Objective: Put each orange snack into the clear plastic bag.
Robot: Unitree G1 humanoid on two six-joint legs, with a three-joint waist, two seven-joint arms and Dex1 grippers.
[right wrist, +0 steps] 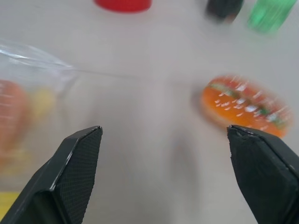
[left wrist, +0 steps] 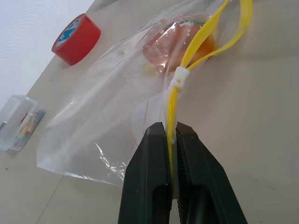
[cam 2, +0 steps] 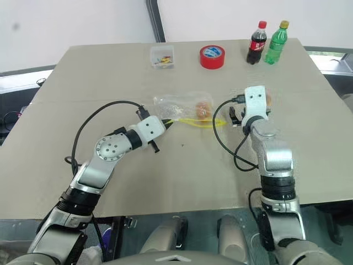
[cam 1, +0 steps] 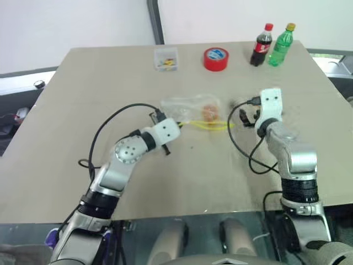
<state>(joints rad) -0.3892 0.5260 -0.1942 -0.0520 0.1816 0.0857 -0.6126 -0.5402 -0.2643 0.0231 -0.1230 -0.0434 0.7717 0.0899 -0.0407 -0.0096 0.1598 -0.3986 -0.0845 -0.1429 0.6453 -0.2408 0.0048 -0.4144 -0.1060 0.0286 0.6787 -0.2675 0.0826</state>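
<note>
Risk noted: left hand [left wrist: 170,140] pinches only the yellow seal strip of the clear plastic bag [cam 1: 185,107] mid-desk, 1 orange snack [cam 1: 209,112] inside, so the wide-open right hand [right wrist: 163,175] could knock away the second orange snack [right wrist: 245,106] lying right of the bag.

Tan table [cam 1: 110,182] bearing, along its far edge, a small clear box [cam 1: 166,59], a red tape roll [cam 1: 215,59], a cola bottle [cam 1: 261,45] and a green bottle [cam 1: 281,44]; mid-table, a clear plastic bag [cam 1: 190,110]; to its right, an orange snack [right wrist: 245,105].
</note>
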